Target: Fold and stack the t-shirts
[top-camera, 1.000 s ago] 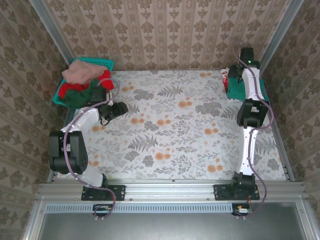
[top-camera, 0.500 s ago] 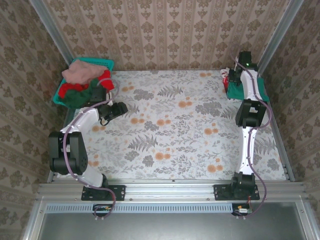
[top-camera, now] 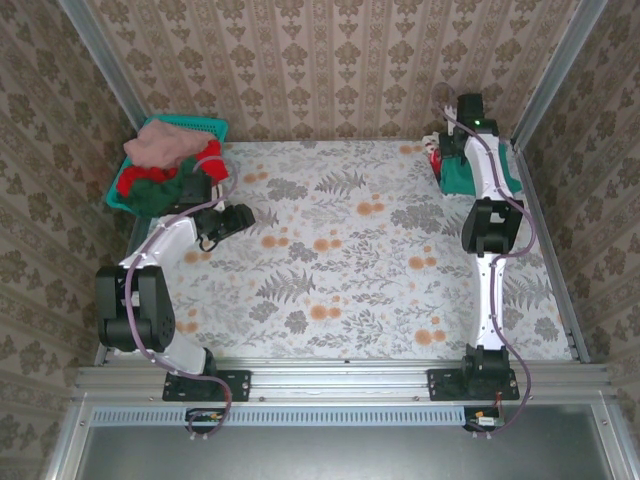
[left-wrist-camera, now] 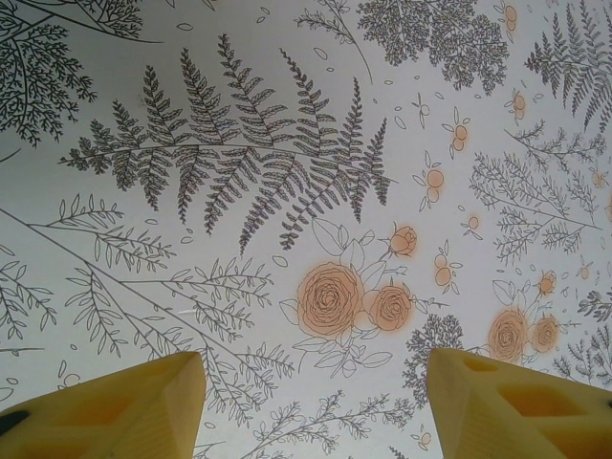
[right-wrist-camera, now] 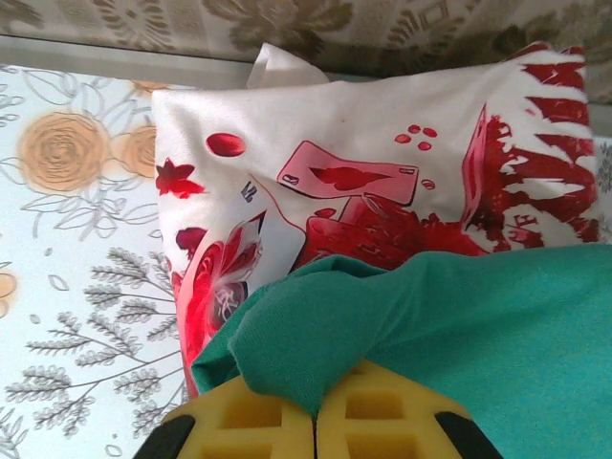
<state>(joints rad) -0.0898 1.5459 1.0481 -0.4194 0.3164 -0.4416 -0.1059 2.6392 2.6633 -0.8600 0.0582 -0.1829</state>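
Right wrist view: the right gripper point(right-wrist-camera: 316, 409) is clenched, its two yellow fingers point(right-wrist-camera: 239, 421) pressed together with a bunched fold of the teal-green t-shirt point(right-wrist-camera: 459, 316) pinched at their tips. That shirt spreads to the right of the fingers and lies on top of the red-and-white patterned t-shirt point(right-wrist-camera: 363, 163), covering its near part. The patterned one is folded into a flat block, and its far edge sits just short of the papered wall point(right-wrist-camera: 287, 19). To its left is the floral tablecloth point(right-wrist-camera: 76, 287), printed with orange roses and grey ferns. From the top external camera this pair of shirts lies in the far right corner of the table, with the right arm stretched out long from its base to reach them. The left gripper point(left-wrist-camera: 316, 382) is released: in the left wrist view its fingers point(left-wrist-camera: 124, 402) stand wide apart with nothing between them, hanging over a bare stretch of fern and rose print. Seen from above, it hovers near the left side of the table, just beside the teal mesh basket point(top-camera: 215, 128) in the far left corner. Heaped in that basket are a salmon-pink t-shirt point(top-camera: 160, 143) on top, a red t-shirt point(top-camera: 212, 158) spilling over the rim, and a dark green t-shirt point(top-camera: 165, 195) at the near side.
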